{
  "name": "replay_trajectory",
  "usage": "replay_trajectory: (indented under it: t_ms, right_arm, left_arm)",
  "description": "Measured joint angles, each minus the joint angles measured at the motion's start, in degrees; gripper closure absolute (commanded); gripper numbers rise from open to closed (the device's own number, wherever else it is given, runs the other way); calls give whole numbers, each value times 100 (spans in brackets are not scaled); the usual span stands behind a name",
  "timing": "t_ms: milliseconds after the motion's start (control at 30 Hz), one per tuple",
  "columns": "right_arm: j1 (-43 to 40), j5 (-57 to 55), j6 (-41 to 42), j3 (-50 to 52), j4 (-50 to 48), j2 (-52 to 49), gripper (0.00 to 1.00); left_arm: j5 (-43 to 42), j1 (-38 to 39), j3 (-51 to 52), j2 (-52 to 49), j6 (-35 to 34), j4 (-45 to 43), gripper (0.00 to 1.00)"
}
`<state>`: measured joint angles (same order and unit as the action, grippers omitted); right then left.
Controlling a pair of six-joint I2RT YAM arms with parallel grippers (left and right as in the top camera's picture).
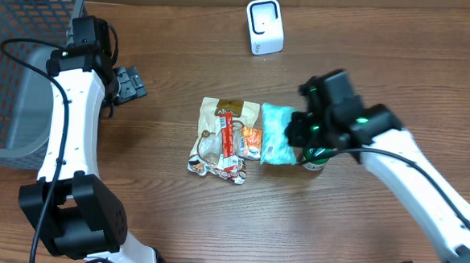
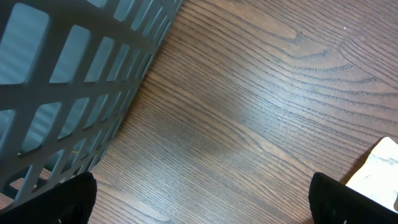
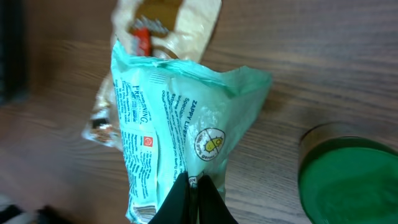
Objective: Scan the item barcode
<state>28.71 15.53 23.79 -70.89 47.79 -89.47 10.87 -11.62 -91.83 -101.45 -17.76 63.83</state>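
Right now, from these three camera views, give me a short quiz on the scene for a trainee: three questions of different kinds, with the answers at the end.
1. True or false: the right gripper is shut on the teal packet.
2. Which thing stands on the table close beside the teal packet, on the side away from the other packets? A) a green can B) a glass bottle C) a red cup
3. Fill in the blank: the left gripper hangs open over bare wood next to the grey ____.

Key: 1 true. 2 A. 3 basket.
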Motion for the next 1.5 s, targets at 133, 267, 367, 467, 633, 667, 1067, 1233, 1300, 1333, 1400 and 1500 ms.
replay_trajectory:
  t_ms: [133,267,367,467,633,667,1067,1233,1300,1333,1400,1500]
  right_arm:
    - [372,-557,240,0,7,-472,96]
    - [444,-1084,459,0,131,-686,96]
    - [433,-1357,522,0,264,-787,96]
    - [433,-1602,564,2,490,-916,96]
    - [433,-1974,601,2,907,-970,96]
    - [428,-2048,603,2,975,-970,96]
    - [-142,-2387,597,2,1080,-970,96]
    - [-162,-2332,560,9,844,-970,96]
    - [-162,-2326,535,42,804,-970,96]
    - [-162,-2326,525,68,791,-970,96]
    - [-160,-2323,485,175,782,-970,96]
    - [-162,-2323,470,319,811,-970,96]
  left_arm:
    - [0,0,0,0,0,0,0]
    - [0,0,0,0,0,0,0]
    - [0,0,0,0,0,0,0]
    - [0,0,0,0,0,0,0]
    - [0,0,0,0,0,0,0]
    - [0,0,0,0,0,0,0]
    - [0,0,0,0,0,0,0]
    - [0,0,0,0,0,0,0]
    - [0,0,0,0,0,0,0]
    - [0,0,0,0,0,0,0]
    - [0,0,0,0,0,0,0]
    - [0,0,0,0,0,0,0]
